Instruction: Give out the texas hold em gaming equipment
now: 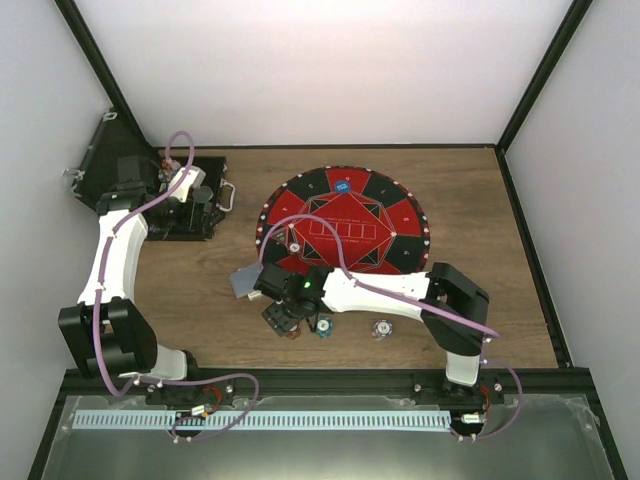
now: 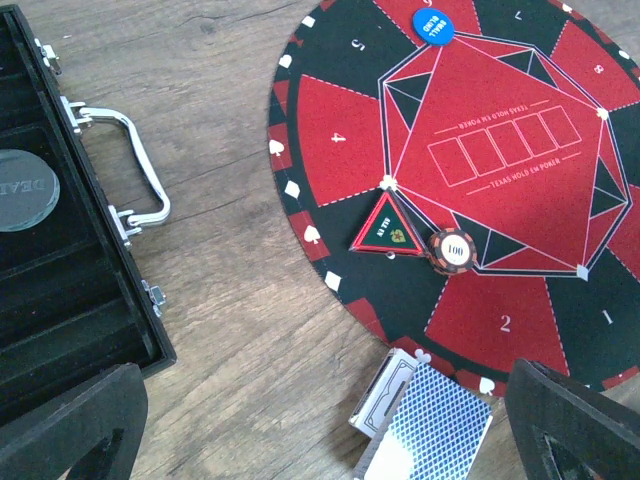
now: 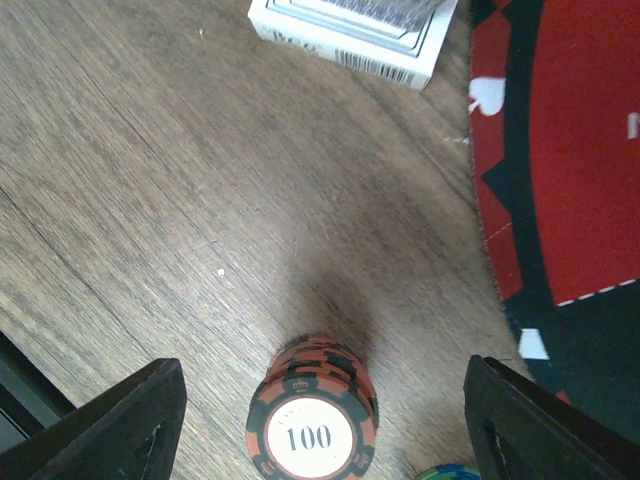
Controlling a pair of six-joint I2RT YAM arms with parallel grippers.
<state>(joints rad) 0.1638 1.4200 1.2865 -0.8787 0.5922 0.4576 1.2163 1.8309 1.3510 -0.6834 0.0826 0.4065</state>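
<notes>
I see my right gripper [image 3: 325, 385] spread wide over a brown chip stack [image 3: 312, 415] marked 100. The stack stands on the wooden table [image 3: 150, 180] at the bottom centre of the right wrist view, with a clear gap to each finger [image 3: 120, 425], so nothing is gripped. A teal chip [image 1: 323, 326] and a white chip [image 1: 382, 328] lie just right of that gripper in the top view, both off the lower edge of the round mat [image 1: 345, 220].

The card deck [image 2: 430, 425] lies blue back up beside its white box at the bottom of the left wrist view, just off the mat's rim. On the mat I make out a single brown chip [image 2: 452, 250] touching a triangle marker [image 2: 385, 228], and the blue button [image 2: 432, 24] near the top edge.

My left gripper [image 2: 325, 400] is fully spread and holds nothing. It hangs beside the open black case [image 2: 60, 280] at the left of the frame, where a grey disc [image 2: 20, 190] sits inside.
</notes>
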